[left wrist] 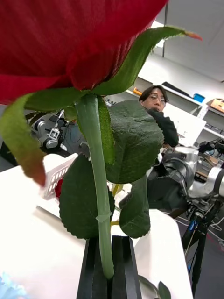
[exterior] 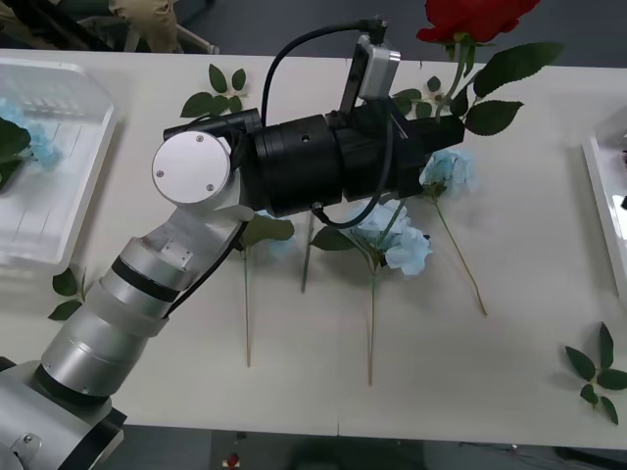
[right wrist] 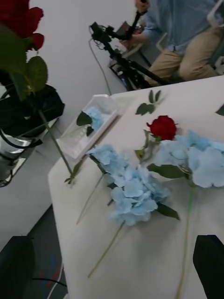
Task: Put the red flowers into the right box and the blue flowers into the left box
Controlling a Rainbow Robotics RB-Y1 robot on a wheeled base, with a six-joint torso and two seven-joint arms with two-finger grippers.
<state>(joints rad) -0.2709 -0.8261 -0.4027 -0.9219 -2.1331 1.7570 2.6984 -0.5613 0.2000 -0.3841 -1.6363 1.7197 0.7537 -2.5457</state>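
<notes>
A deep-red rose (exterior: 477, 18) with broad green leaves stands upright above the bench (exterior: 529, 323), its stem clenched in the left gripper (left wrist: 108, 261) jaws, arm stretched rightward across the blue flowers (exterior: 397, 240).

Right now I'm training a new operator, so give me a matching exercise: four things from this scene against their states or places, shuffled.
Things:
1. left gripper
2. right gripper
3. left box
4. right box

States or places:
a. open
b. at the table's right edge
c. holds a blue flower
d. shut on the stem of a red rose

Pairs: 1-d, 2-a, 3-c, 4-b
</notes>
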